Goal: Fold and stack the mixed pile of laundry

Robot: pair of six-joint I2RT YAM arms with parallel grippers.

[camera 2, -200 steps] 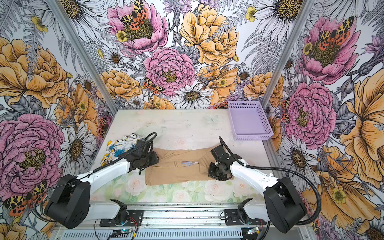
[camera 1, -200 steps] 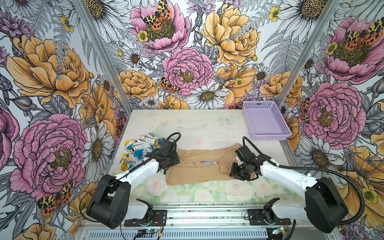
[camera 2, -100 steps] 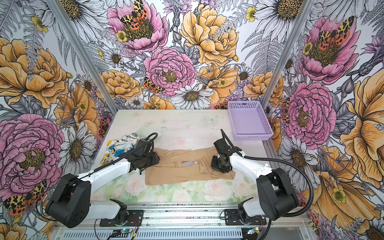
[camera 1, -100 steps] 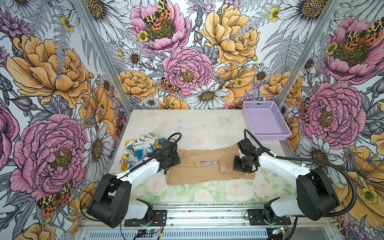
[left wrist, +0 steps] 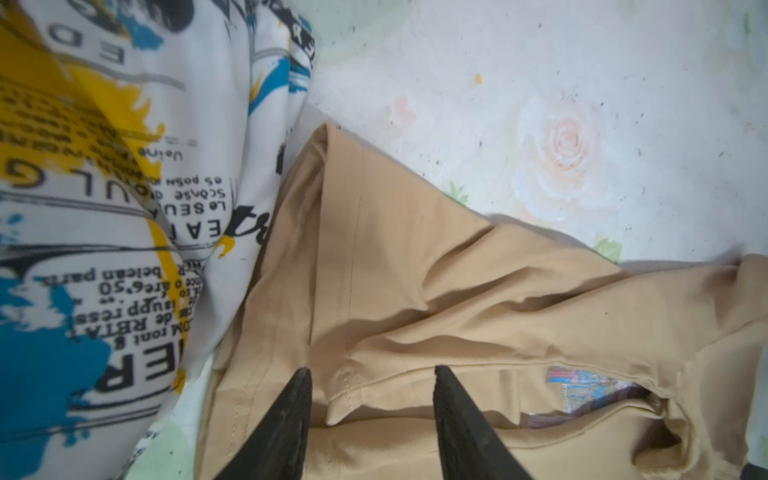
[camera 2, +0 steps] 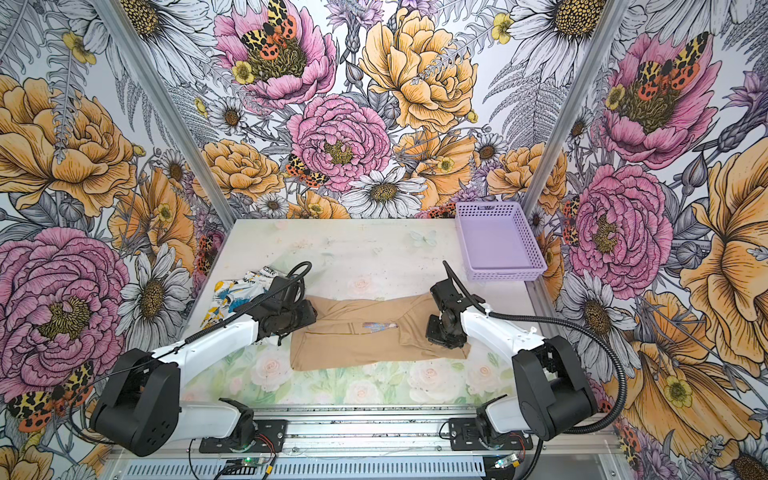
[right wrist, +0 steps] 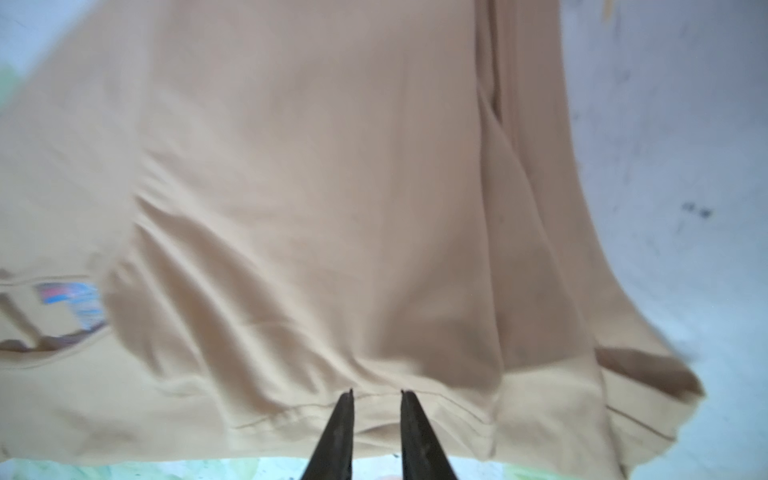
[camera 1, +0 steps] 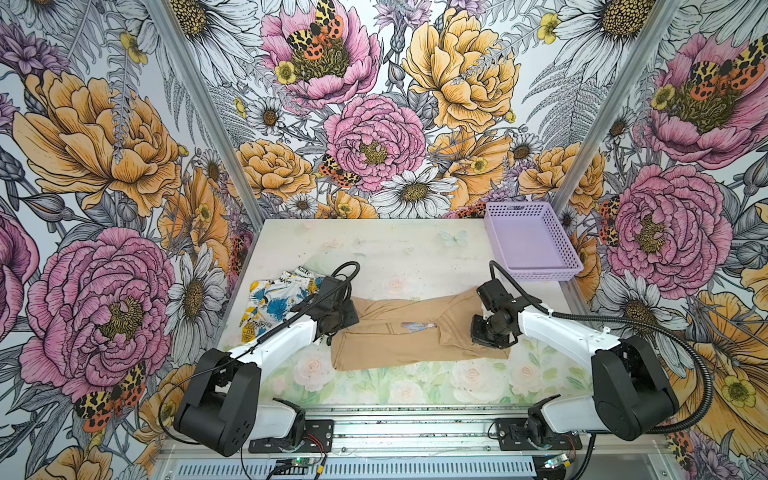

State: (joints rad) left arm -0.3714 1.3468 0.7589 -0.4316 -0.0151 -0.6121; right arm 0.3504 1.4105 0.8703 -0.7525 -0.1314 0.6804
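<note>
L tool (left wrist: 372,370): jaws apart, straddling a sleeve hem of the tan garment (camera 1: 399,340), nothing pinched, so open. R tool (right wrist: 376,392): jaws apart over the hem at the garment's other end, and creases don't gather at the tips, which reads as no pinch on the cloth. Tan garment lies mid-table, stretched as a long band btwn both tools, w/ one lengthwise fold in by the look of it and its label (camera 1: 415,326) showing at centre. Printed garment (camera 1: 274,303) is bunched at the left of the table (camera 1: 395,249), touching the tan one's left end, unfolded. Lavender basket (camera 1: 536,272) sits in the far right corner, well apart. Est. progress: early. 1st item is part-folded and needs crosswise folds, 2nd is not begun, no stack yet.
</note>
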